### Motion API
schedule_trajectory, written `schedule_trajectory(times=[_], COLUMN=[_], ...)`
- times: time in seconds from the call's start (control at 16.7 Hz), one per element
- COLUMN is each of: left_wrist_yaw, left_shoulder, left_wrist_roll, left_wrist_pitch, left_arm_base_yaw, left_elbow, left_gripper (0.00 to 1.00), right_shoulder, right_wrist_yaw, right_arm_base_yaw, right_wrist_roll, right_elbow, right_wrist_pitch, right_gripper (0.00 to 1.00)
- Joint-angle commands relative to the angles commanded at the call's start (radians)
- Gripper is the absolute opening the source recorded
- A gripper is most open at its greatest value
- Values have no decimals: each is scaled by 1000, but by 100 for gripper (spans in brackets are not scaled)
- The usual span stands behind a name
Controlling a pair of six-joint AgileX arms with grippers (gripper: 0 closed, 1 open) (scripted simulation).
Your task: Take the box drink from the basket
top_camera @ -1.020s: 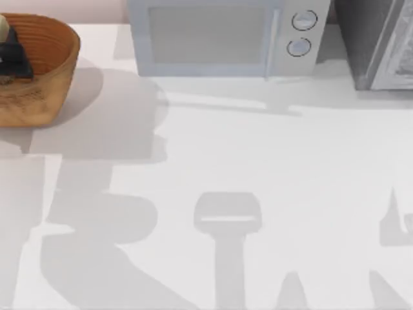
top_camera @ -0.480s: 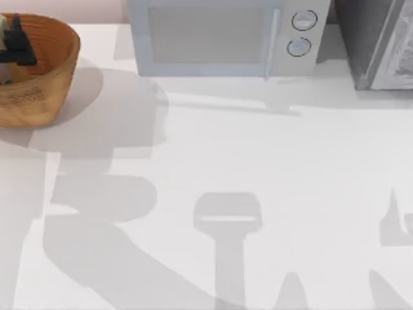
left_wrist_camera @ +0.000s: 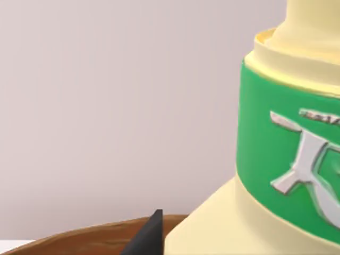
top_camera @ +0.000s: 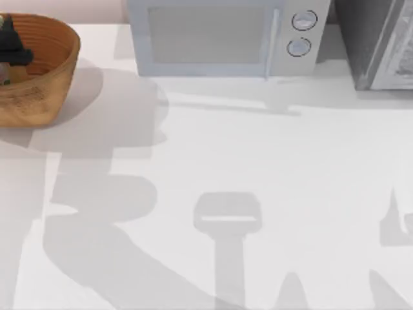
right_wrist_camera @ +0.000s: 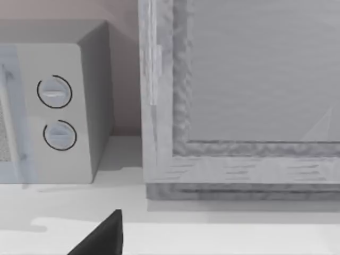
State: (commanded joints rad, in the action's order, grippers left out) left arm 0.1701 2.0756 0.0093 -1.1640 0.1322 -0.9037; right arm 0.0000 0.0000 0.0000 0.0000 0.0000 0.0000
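While the left gripper (top_camera: 11,40) hangs dark over the bowl of the basket (top_camera: 45,77), at the far left of the microwave (top_camera: 219,35), the step in hand looks like the lift-out. The box drink (top_camera: 5,72) sits inside the basket, a sliver of pale yellow just under the gripper. From the left wrist view the box drink (left_wrist_camera: 287,159) looms right up close: cream shoulder, green band, neck rising above, with the basket's brown rim (left_wrist_camera: 90,239) curving below and one dark fingertip (left_wrist_camera: 147,236) poking up beside the carton's base. Are the fingers pinching it? I cannot tell; only one tip shows, and it sits just beside the body rather than clearly pressed on it.

To do this well, I'd judge the squeeze wants to land on the straight part of the body, below the sloping shoulder, since a tapered surface invites slipping upward. The carton stands upright, so a straight vertical rise should carry it clear; any sideways drift before the base tops the rim risks clipping the woven wall and tipping the basket. A gentle, even closing matters too, since a light carton could twist between the fingers.

The right gripper (right_wrist_camera: 101,236) is parked near the microwave's dials, facing a grey cabinet (right_wrist_camera: 239,95), its fingers' state not tellable.
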Motion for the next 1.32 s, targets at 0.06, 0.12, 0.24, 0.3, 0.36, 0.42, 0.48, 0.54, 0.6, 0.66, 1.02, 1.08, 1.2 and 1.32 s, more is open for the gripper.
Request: schedule_trajectory(times=[0.06,0.12,0.24,0.3,0.36,0.42,0.48,0.54,0.6,0.66,1.02,1.08,1.2,1.32], left_wrist_yaw=[0,0,0,0,0,0,0,0,0,0,0,0,-1,-2], left_shoulder=[0,0,0,0,0,0,0,0,0,0,-33,-48,-95,-155], left_wrist_roll=[0,0,0,0,0,0,0,0,0,0,3,3,4,4], left_wrist_pitch=[0,0,0,0,0,0,0,0,0,0,17,40,116,226], left_arm_base_yaw=[0,0,0,0,0,0,0,0,0,0,6,6,6,6], left_elbow=[0,0,0,0,0,0,0,0,0,0,-5,-15,-50,-95], left_gripper=[40,32,17,10,2,0,0,0,0,0,0,0,0,0], right_shoulder=[0,0,0,0,0,0,0,0,0,0,0,0,0,0], right_wrist_yaw=[0,0,0,0,0,0,0,0,0,0,0,0,0,0], right_arm_base_yaw=[0,0,0,0,0,0,0,0,0,0,0,0,0,0], right_wrist_roll=[0,0,0,0,0,0,0,0,0,0,0,0,0,0], right_elbow=[0,0,0,0,0,0,0,0,0,0,0,0,0,0], right_wrist_pitch=[0,0,0,0,0,0,0,0,0,0,0,0,0,0], right_gripper=[100,100,100,100,100,100,100,100,100,100,100,100,100,100])
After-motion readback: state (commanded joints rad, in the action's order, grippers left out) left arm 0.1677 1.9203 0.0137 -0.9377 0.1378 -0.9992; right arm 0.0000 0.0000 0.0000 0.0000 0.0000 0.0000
